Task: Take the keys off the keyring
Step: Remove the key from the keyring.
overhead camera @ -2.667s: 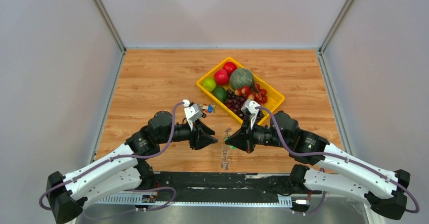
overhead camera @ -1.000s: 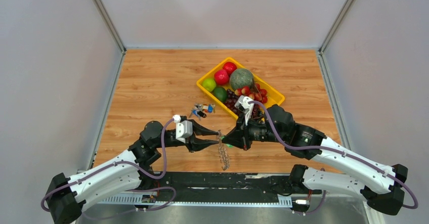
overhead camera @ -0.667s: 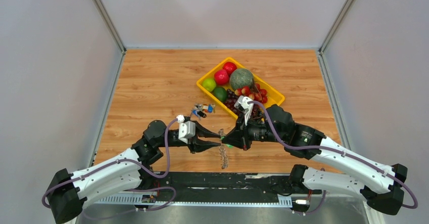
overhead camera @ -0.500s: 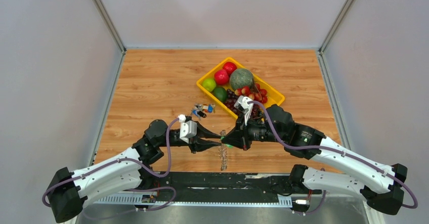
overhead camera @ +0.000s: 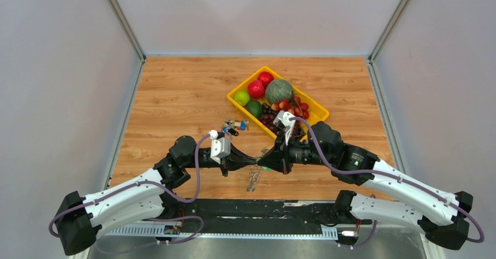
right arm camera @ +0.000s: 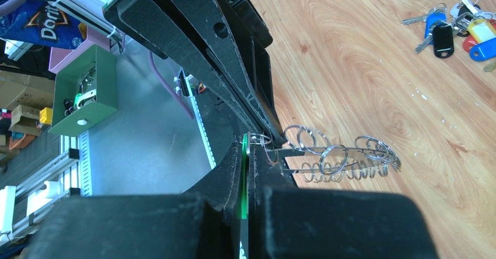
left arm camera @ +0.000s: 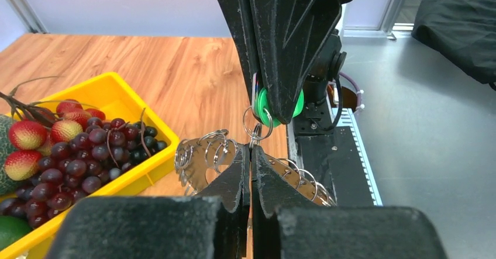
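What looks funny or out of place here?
Coloured keys lie loose on the table beside the fruit tray, odd company. The keyring hangs lopsided, pinched by the left gripper and, at its green tag, the right gripper.

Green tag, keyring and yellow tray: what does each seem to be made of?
The green tag looks like glossy plastic, being flat, evenly coloured and softly shiny. The keyring looks like polished steel, with thin silver loops that show bright glints. The yellow tray is probably moulded plastic, given its uniform colour, rounded rim and dull sheen.
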Robot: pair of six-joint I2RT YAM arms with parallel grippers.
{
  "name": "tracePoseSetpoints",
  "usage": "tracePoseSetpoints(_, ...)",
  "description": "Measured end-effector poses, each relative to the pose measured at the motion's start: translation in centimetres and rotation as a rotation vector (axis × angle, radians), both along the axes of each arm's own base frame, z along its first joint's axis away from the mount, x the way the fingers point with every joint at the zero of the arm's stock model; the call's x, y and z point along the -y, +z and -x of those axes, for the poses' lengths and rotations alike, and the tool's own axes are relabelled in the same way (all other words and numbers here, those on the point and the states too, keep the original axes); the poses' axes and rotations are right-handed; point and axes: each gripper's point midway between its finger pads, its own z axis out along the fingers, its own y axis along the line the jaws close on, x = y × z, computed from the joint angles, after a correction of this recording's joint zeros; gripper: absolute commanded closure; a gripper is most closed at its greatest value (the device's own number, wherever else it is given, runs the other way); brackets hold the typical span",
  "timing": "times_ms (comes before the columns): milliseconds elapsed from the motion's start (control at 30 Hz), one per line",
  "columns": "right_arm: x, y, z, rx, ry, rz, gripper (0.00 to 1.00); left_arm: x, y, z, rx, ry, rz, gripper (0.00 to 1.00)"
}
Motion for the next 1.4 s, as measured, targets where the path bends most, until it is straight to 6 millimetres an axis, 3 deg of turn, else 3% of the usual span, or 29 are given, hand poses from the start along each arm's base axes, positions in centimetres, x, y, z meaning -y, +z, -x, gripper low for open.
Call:
tracePoseSetpoints(133,1.0,0.0,0.1,0.013,-0.024,-0.015,1.00,-0.3,0.4,-0.1,0.006,0.014,-0.005,1.00)
tracePoseSetpoints(300,2.3,-1.4,0.4,0.008,-0.055,-0.017,0.96,-0.5,0.8,-0.2,0.006,0.035,-0.038,1.00)
tracePoseSetpoints(500,2.6,-2.5,0.4,0.002,-0.065,-0.012,0.96,-0.6,0.2,-0.2,-0.007,0.043,-0.105,1.00)
tracePoseSetpoints(767,2.8,-2.4,0.4,0.016,-0.065,-0.022,0.90,-0.2,0.0,-0.4,-0.026,0.055,-0.163,1.00)
tracePoseSetpoints(933,2.9,-2.0,0.4,0.035,-0.063,-0.037,0.75,-0.3,-0.7,-0.5,-0.040,0.067,-0.199,1.00)
tracePoseSetpoints(1033,3.1,-1.5,0.5,0.052,-0.060,-0.055,0.60,-0.6,-1.6,-0.7,-0.054,0.088,-0.235,1.00)
tracePoseSetpoints(1100,3.1,-1.6,0.6,0.061,-0.056,-0.064,0.57,-0.9,-2.0,-0.9,-0.054,0.103,-0.254,1.00)
tracePoseSetpoints(1400,3.3,-4.0,0.8,0.039,-0.054,-0.036,0.64,-1.4,-1.6,-1.0,-0.045,0.119,-0.292,1.00)
